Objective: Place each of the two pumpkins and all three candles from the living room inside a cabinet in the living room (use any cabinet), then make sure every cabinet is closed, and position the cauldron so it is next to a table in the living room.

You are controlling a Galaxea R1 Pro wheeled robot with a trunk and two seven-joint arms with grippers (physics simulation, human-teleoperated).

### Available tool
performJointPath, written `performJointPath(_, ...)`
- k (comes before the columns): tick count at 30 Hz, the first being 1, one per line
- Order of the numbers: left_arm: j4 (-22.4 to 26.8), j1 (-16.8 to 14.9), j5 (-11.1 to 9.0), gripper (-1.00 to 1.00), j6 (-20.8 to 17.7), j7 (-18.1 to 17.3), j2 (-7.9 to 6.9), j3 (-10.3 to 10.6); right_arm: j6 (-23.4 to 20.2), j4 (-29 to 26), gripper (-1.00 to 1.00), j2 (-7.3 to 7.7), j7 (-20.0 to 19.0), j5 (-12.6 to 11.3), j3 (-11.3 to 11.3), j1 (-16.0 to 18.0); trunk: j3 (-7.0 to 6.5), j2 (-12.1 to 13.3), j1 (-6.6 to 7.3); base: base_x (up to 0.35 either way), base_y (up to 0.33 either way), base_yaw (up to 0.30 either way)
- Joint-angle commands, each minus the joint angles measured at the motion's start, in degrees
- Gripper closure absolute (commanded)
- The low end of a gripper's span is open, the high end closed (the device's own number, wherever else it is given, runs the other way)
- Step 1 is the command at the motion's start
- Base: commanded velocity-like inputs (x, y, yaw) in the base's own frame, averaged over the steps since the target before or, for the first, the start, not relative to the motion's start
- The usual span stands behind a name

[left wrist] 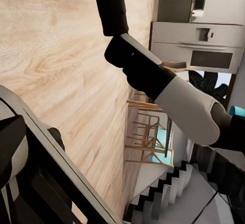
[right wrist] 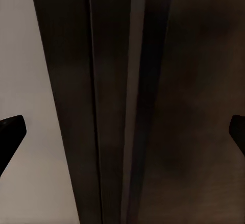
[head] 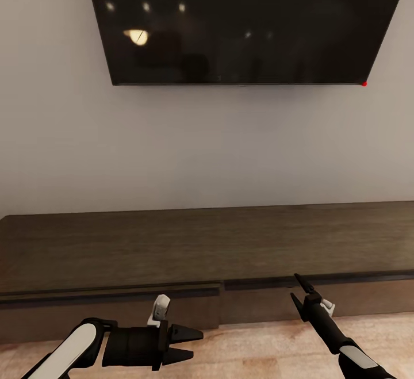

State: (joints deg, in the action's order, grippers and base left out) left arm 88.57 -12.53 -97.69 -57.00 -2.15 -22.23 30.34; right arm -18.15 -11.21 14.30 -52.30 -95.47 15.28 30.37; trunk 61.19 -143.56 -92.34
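Note:
The long, low dark-brown cabinet (head: 172, 247) runs across the head view under the wall, with nothing on its flat top. Its left front panel (head: 115, 307) stands slightly forward of the right panel (head: 356, 301). My right gripper (head: 299, 288) is open, tips up at the top edge of the right panel near the seam. In the right wrist view the right gripper (right wrist: 122, 132) spans the cabinet's front edge (right wrist: 112, 106) with wide-spread fingertips (right wrist: 10, 132). My left gripper (head: 192, 344) is open and empty, low over the floor in front of the left panel. Pumpkins, candles, cauldron and table are out of view.
A large black TV (head: 241, 22) hangs on the grey wall above the cabinet. Light wooden floor (head: 259, 350) lies in front. In the left wrist view my right arm (left wrist: 173, 91) crosses the floor, with grey kitchen units (left wrist: 204, 45), wooden chairs (left wrist: 148, 137) and stairs (left wrist: 168, 193) beyond.

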Motion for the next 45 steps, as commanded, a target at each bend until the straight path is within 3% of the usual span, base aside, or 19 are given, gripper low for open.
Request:
performJointPath(1,0.01,-0.06,0.13,-1.0,-0.04,-0.23,-0.03,0.07,-0.51,0.04,-1.0,0.03,-0.11,-0.6,0.33,0.04,0.05,-0.02,0.01,0.0,0.0,0.0)
performJointPath(45,0.08,-0.06,0.13,-1.0,-0.04,-0.23,-0.07,0.07,-0.65,0.04,-1.0,0.03,0.24,-0.51,0.36,0.04,0.05,-0.02,0.01,0.0,0.0,0.0)
